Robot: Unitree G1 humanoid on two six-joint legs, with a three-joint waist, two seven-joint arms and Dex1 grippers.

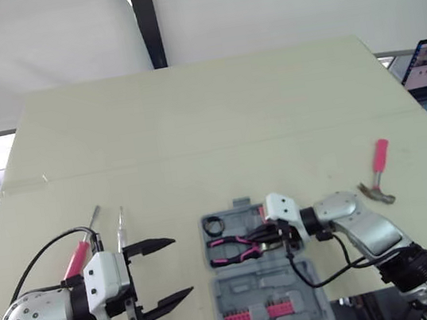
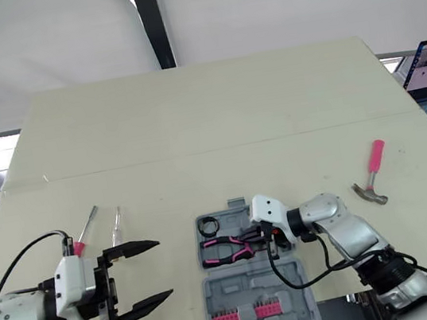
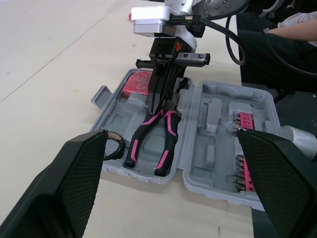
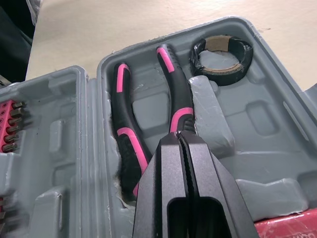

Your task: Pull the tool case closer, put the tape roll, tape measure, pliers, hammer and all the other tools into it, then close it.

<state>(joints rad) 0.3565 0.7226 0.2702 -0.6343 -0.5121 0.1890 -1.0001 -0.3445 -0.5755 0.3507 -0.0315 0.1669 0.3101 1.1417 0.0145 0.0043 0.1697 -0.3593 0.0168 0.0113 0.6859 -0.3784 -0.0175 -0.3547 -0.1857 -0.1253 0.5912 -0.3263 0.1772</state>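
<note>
Low centre of the head view, the tool case (image 1: pixel 256 286) lies open at the near edge of the surface (image 1: pixel 191 115). My right gripper (image 4: pixel 181 140) is down in its upper half, fingers pressed together right over the head of the pliers (image 1: pixel 231 250). Whether I'm nipping the head, I cannot tell. The pliers lie in their slot, pink-and-black handles pointing left. The tape roll (image 1: pixel 213 226) sits in the pocket just above them. The hammer (image 1: pixel 377 168) lies out at right, well apart from the case. Lower left, my left gripper (image 1: pixel 181 265) hovers spread wide, holding nothing. Two screwdrivers (image 1: pixel 88 233) lie just beyond it. A strip of pink bits (image 1: pixel 252 313) sits in the near half.
</note>
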